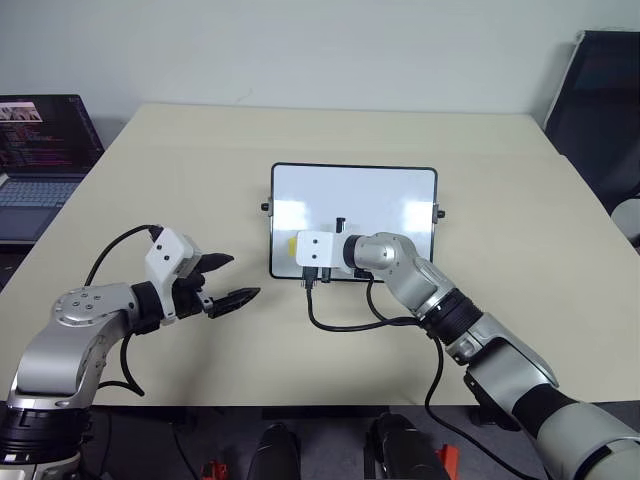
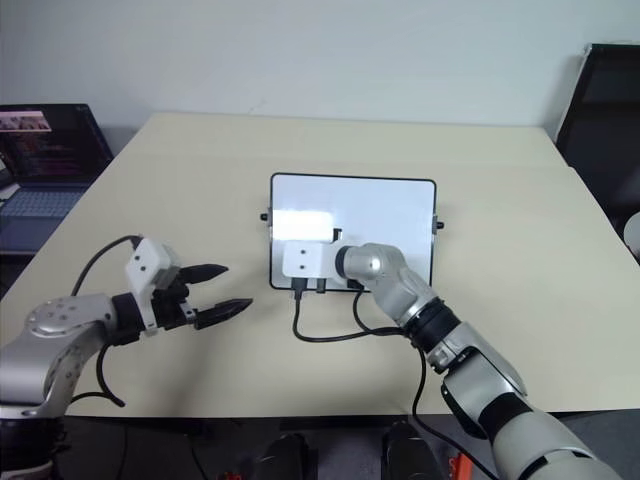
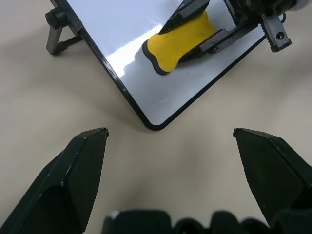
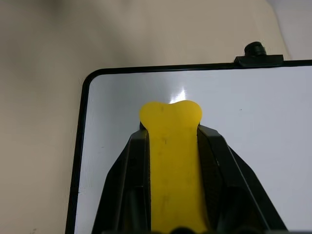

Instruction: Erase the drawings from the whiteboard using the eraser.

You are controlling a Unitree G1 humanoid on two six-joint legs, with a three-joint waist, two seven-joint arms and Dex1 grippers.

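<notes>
Head view: whiteboard lying mid-tabletop; right tool over board's near-left corner, clamped on yellow eraser. Small dark part of the tool beside it. Left tool hovering off board's left, fingers apart, nothing held. Laptop far left.

L wrist: eraser pressed flat on board near corner.

R wrist: eraser gripped between both fingers, near board edge.

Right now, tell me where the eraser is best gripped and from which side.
Grip the eraser across its narrowed middle, coming from its rear end, along its length. Its long sides pinch inward there, giving the fingers a seat, and the wider front end stays free on the whiteboard. The right gripper holds it this way.
</notes>
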